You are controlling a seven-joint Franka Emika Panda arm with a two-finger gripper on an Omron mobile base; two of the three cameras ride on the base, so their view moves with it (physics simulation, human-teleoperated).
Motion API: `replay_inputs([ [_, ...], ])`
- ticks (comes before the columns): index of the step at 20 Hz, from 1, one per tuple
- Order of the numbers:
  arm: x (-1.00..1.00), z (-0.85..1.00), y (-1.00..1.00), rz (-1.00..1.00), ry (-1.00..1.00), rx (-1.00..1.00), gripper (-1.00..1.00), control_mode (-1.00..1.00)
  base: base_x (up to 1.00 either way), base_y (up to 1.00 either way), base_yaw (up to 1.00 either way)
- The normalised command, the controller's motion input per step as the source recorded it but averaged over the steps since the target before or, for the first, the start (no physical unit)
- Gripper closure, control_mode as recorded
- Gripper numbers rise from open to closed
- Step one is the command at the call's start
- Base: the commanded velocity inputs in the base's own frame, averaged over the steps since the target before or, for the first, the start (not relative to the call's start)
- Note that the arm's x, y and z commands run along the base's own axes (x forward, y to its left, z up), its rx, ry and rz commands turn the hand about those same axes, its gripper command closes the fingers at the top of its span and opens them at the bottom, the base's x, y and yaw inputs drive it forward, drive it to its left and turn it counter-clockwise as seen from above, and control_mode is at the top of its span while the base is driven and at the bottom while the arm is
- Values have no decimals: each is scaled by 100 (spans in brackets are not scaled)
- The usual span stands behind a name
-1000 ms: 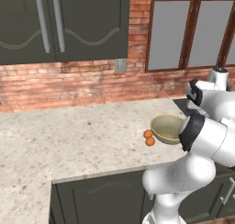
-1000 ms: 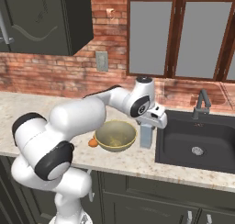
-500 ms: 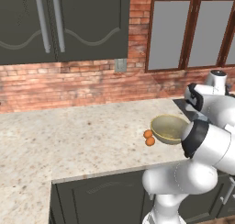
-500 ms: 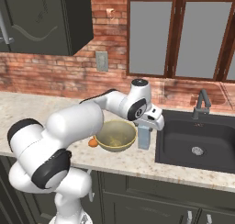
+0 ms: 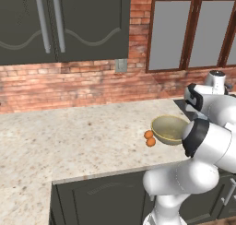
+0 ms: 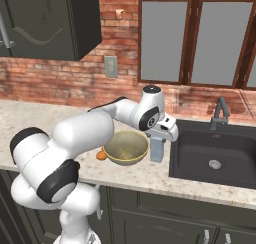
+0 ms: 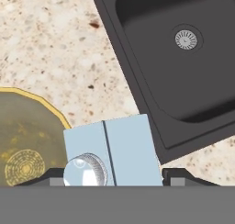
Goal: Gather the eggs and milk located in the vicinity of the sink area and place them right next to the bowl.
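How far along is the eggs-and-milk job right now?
Done: both eggs lie on the counter right beside the bowl. In hand: the milk stands upright between the bowl and the sink, with the gripper straddling its top; whether it bears on the counter is unclear. Left: letting go of the carton and pulling the arm clear.

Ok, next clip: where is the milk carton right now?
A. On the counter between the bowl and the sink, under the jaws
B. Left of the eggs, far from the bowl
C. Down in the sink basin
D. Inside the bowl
A: the milk carton stands upright on the counter between the bowl and the sink, with the gripper directly over it.
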Motion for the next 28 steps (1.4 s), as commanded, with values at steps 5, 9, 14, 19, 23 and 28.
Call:
replay_inputs([
  [5, 0, 0, 5, 0, 5, 0, 100, -100, 0, 0, 0],
  [9, 2, 0, 1, 0, 2, 0, 100, -100, 0, 0, 0],
  [14, 5, 0, 0, 0, 2, 0, 100, -100, 0, 0, 0],
  [19, 0, -7, 0, 0, 1, 0, 100, -100, 0, 0, 0],
  [23, 0, -13, 0, 0, 0, 0, 100, -100, 0, 0, 0],
  [28, 0, -1, 0, 0, 0, 0, -100, -100, 0, 0, 0],
])
